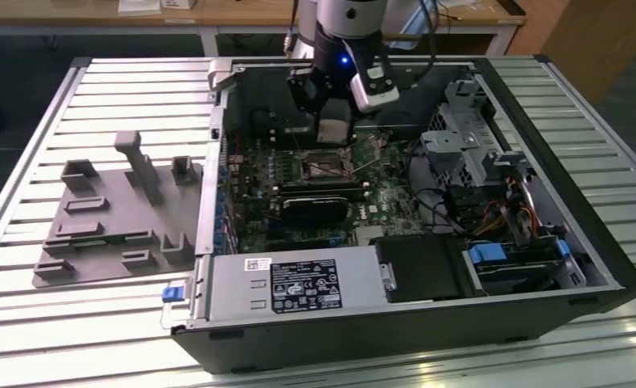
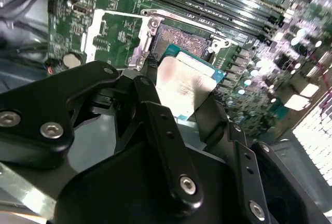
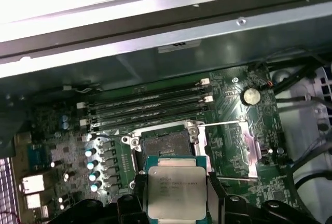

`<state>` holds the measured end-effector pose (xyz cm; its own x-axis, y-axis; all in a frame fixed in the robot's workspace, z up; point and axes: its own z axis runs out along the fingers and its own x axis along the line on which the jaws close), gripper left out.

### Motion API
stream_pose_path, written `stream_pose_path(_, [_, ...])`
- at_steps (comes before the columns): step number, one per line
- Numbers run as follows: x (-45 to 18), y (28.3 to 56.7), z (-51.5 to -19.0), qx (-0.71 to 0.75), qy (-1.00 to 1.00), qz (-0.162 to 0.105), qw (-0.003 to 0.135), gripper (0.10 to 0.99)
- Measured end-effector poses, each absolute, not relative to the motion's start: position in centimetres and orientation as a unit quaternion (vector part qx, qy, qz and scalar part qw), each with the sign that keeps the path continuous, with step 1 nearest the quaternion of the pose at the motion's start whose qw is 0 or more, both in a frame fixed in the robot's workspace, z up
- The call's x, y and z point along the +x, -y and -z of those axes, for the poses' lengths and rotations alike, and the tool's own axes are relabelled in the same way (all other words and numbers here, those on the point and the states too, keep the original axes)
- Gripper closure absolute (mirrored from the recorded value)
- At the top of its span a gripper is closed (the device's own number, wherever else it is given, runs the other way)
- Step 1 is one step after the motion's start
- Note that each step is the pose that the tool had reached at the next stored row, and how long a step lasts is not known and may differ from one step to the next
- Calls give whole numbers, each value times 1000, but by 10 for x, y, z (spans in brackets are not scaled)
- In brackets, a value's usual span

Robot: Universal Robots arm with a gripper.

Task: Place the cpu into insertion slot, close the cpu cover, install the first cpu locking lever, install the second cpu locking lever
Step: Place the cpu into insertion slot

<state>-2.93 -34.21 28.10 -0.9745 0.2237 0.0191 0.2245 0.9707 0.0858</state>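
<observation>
The main risk is a misaligned set-down. The small flat square cpu with its dull silvery metal top (image 3: 174, 192) hangs over the near edge of the small dark-framed square insertion slot (image 3: 167, 143), not squarely over it. If the chip goes down offset, rotated or tilted, a corner could catch the slot's frame or press on the fine contacts in the dark centre and bend them. In the second wrist view the chip looks slightly tilted against the green circuit board (image 3: 67, 146), so one edge may land first and the chip may slip out of the grasp. The thin silvery-grey metal cpu cover (image 3: 249, 149) lies swung open beside the slot. It appears clear of the path, though a sideways correction toward it could graze it.

The black robot gripper (image 3: 175, 200) is clamped on the cpu. Its fingers (image 3: 217, 197) press the two opposite side edges, with the metal top facing up and bare between them. The chip sits at the fingertips, just beyond them toward the slot, close above the board and apparently not yet touching it.
</observation>
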Motion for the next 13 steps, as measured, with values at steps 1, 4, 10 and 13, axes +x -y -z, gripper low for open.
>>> stream_pose_path(1, [-29, 342, -280, -122, 992, 44, 4, 549])
stream_pose_path(4, [-29, 342, -279, -149, 988, 44, 3, 549])
stream_pose_path(10, [-29, 342, -277, -203, 978, 44, 1, 549])
stream_pose_path(13, [-29, 342, -277, -229, 972, 44, -1, 549])
